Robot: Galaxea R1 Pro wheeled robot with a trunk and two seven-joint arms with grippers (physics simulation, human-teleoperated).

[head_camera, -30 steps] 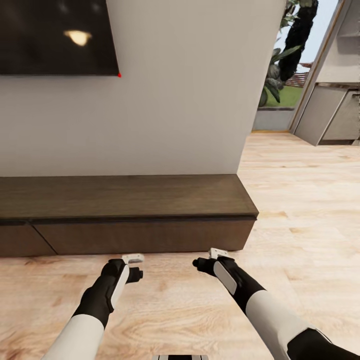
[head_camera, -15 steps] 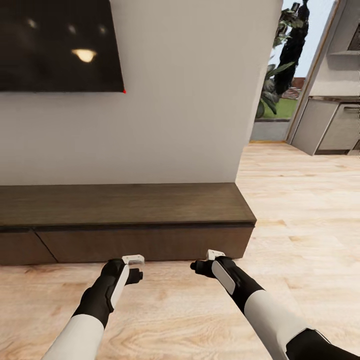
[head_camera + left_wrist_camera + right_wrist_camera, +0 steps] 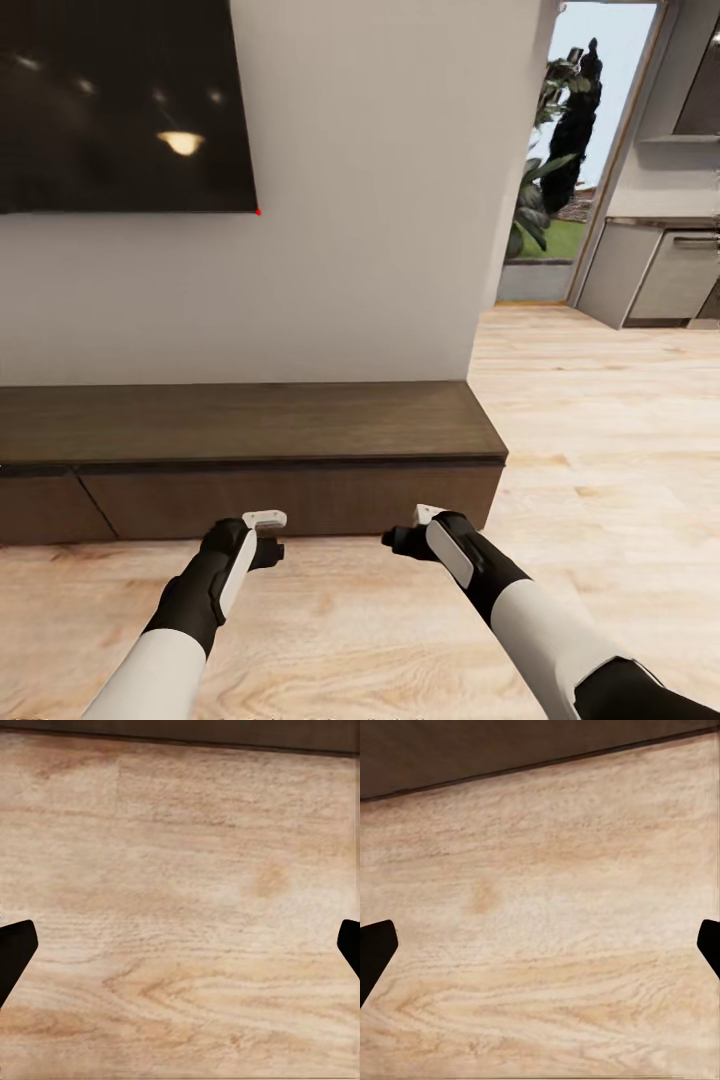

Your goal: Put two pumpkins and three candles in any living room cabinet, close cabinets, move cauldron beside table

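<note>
The long, low dark-brown cabinet (image 3: 250, 440) stands against the white wall, its flat drawer fronts (image 3: 290, 500) flush and shut, its top bare. My left gripper (image 3: 266, 538) and right gripper (image 3: 404, 534) hang low over the wooden floor just in front of it, both open and holding nothing. In the left wrist view the left gripper (image 3: 180, 952) has plank floor between its dark fingertips (image 3: 15, 949). The right gripper (image 3: 540, 952) looks the same in the right wrist view, with the cabinet's base (image 3: 472, 750) beyond it. The pumpkins, candles, cauldron and table are out of view.
A large black TV screen (image 3: 120, 100) hangs on the wall above the cabinet. To the right, past the wall's end, open wooden floor (image 3: 600, 450) leads to grey kitchen units (image 3: 660, 275) and a glazed opening with plants (image 3: 550, 170).
The whole picture has shifted downward, so the camera has moved: more of the TV and wall show. Both arms hold the same pose in front of the cabinet.
</note>
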